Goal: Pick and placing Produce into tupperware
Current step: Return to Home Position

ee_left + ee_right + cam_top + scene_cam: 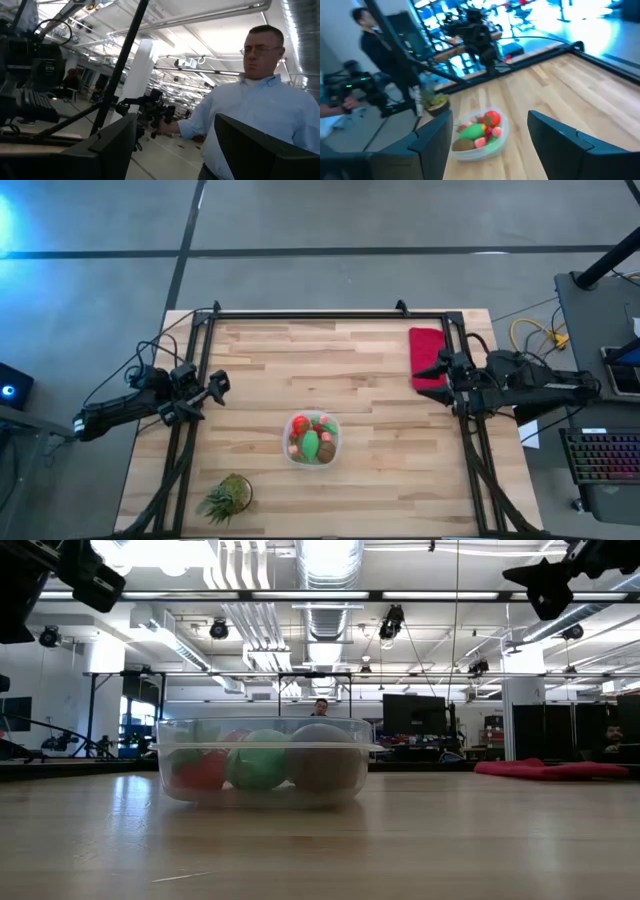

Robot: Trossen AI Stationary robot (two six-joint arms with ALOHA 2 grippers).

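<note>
The tupperware [312,440] stands on the wooden table, a little nearer its front edge than the middle. In it lies the produce: a red tomato [492,118], a green piece [471,131], a brown piece [461,144] and small red bits. In the low view the tupperware [262,760] rests flat on its base. My left gripper [218,385] hangs open at the table's left edge, raised and apart from everything. My right gripper [437,367] hangs open at the right side, above the red cloth's edge, its fingers [436,135] empty.
A flat red cloth [428,352] lies at the far right of the table. A spiky green plant [228,496] stands at the near left corner. A dark frame rail [330,315] runs along the far edge. A person [250,115] stands beyond the table.
</note>
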